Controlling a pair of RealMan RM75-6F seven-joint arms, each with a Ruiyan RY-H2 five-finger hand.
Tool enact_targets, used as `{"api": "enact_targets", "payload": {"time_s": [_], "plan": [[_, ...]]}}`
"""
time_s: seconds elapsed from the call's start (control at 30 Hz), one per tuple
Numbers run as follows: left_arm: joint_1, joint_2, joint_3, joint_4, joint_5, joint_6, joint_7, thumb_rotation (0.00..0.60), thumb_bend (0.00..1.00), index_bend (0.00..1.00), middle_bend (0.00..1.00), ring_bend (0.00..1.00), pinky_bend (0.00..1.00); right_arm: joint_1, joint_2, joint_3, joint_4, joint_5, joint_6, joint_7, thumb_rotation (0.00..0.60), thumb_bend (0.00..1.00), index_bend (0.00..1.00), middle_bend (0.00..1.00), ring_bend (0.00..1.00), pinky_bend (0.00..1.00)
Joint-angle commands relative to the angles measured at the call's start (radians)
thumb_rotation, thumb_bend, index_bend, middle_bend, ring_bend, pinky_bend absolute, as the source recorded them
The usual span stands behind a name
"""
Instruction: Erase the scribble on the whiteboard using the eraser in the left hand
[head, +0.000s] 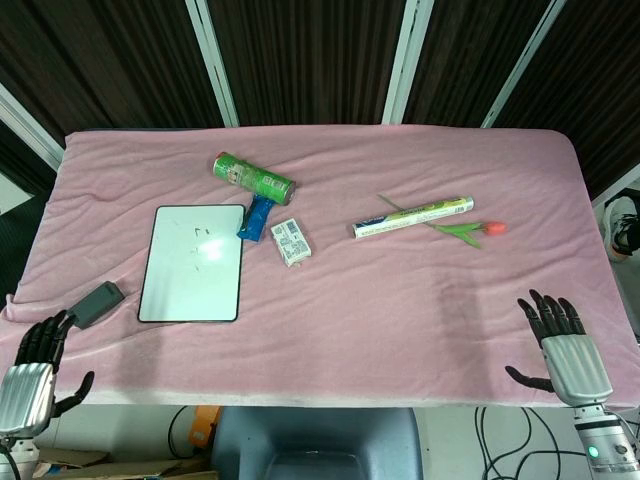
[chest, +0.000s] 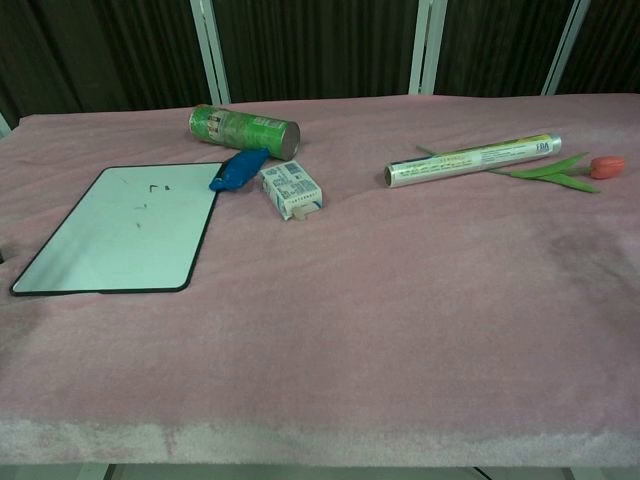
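Observation:
The whiteboard (head: 193, 262) (chest: 118, 229) lies on the left of the pink cloth, with a few small dark marks near its top. A dark grey eraser (head: 95, 301) lies alone on the cloth just left of the board's lower corner. My left hand (head: 30, 375) hangs above the table's front-left corner, fingers spread, holding nothing. Above the front right corner, my right hand (head: 565, 348) is likewise spread and empty. Neither hand appears in the chest view.
A green can (head: 253, 177) lies on its side behind the board, with a blue packet (head: 256, 218) and a small white box (head: 291, 241) beside it. A foil-wrapped roll (head: 413, 216) and an artificial tulip (head: 468, 230) lie at centre right.

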Motion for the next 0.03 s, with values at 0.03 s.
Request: {"api": "enact_targets", "payload": {"time_s": [0.03], "plan": [[0.025, -0.014, -0.004, 0.015, -0.01, -0.019, 0.059, 0.6, 0.35, 0.0, 0.0, 0.0, 0.06, 0.003, -0.002, -0.003, 0.002, -0.003, -0.006, -0.004, 0.6, 0.31, 0.0, 0.0, 0.0, 0.1]]}}
